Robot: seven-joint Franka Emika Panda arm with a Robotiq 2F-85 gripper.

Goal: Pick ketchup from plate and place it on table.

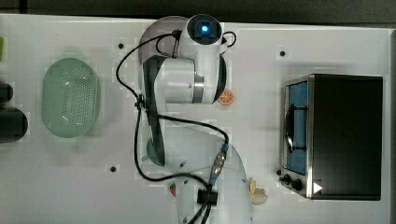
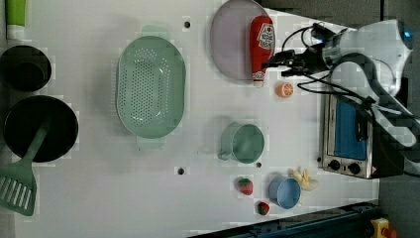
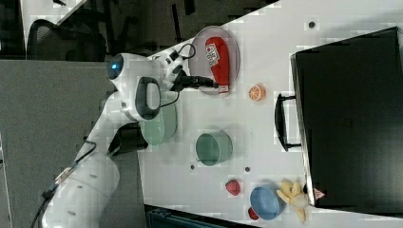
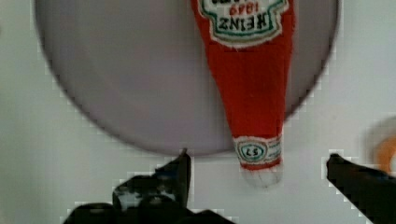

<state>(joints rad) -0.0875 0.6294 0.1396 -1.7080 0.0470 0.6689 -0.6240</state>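
Ketchup not yet picked: still lying flat on the plate, white cap poking past the rim. Tool spread wide and empty, one finger either side of the cap end, just short of the neck, no contact visible. Grasp, lift and set-down on the surface all left to do. Orange slice just beside the tool.

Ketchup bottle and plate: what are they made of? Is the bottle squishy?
The ketchup bottle looks soft, maybe fabric or knit: its red surface seems fuzzy and matte, not shiny. The plate looks like smooth plastic or ceramic, plain mauve-grey; I can't tell which.
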